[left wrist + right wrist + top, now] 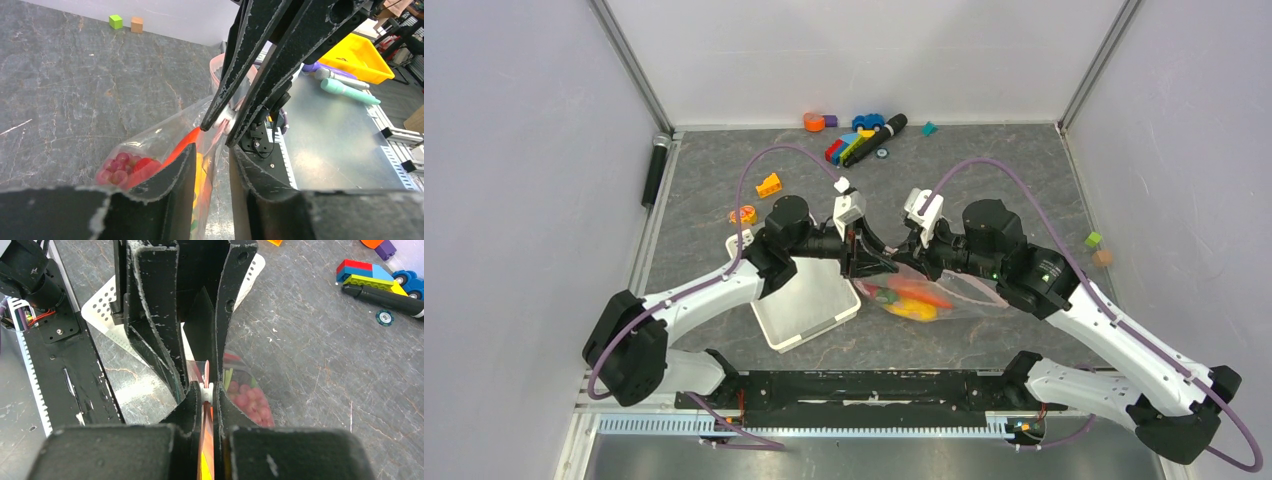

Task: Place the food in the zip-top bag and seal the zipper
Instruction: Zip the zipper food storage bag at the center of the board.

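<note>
Far left, a black cylinder (656,170) lies along the counter edge, then comes a white slotted plastic basket (804,300). Left tool (213,150) stands partly open astride the bag mouth, fingers apart, gripping nothing that shows. Right tool (206,387) meets it nose to nose, jaws closed on the narrow pink zipper strip (206,374). Just right of the basket, the clear soft plastic zip-top bag lies on its side on the counter under both tools. The small plastic toy fruits and vegetables (911,298) (red, orange, yellow, purple grapes) are inside it. Judgement: the bag is light, limp, slippery film that will sag and slide while the contents roll. Only the strip looks stiff enough to pinch, so hold at the mouth edge, one tool anchoring while the other runs along. Can't tell how much of the strip is pressed shut. The counter (984,190) is dark grey, marbled, flat and matte. Coloured toy blocks and car (854,145) sit at the back, and a small green cube (1094,240) beside a brown cube (1103,258) far right. Plain pale walls (864,50) box it in.
</note>
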